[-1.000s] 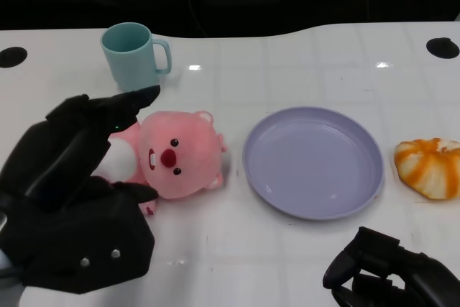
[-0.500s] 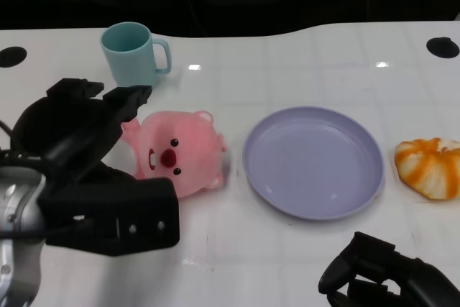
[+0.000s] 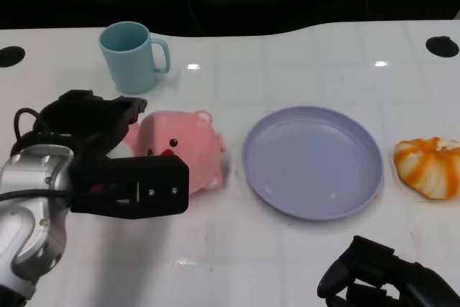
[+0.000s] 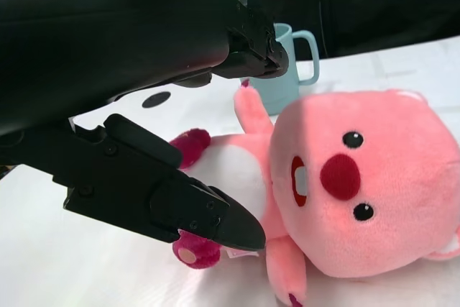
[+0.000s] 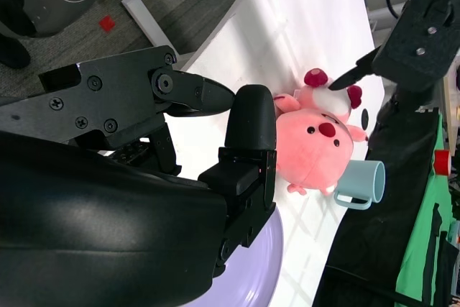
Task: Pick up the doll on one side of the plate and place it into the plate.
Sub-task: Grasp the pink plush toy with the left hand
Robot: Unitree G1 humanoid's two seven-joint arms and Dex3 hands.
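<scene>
The pink doll (image 3: 184, 147) lies on the white table just left of the lilac plate (image 3: 313, 162), its face turned toward me. My left hand (image 3: 108, 167) is down over the doll's body and hides it. In the left wrist view the doll (image 4: 352, 199) lies between the spread fingers (image 4: 180, 206); they stand apart and no grip shows. My right hand (image 3: 384, 282) rests at the table's near right edge and holds nothing. The right wrist view shows the doll (image 5: 320, 140) far beyond that hand's fingers (image 5: 251, 124).
A teal mug (image 3: 133, 55) stands behind the doll, close to my left hand. An orange-and-white soft toy (image 3: 429, 167) lies right of the plate. The table's dark far edge runs along the back.
My left hand has turned and come down from the near left onto the doll's body, which it now covers. The right hand has barely moved.
</scene>
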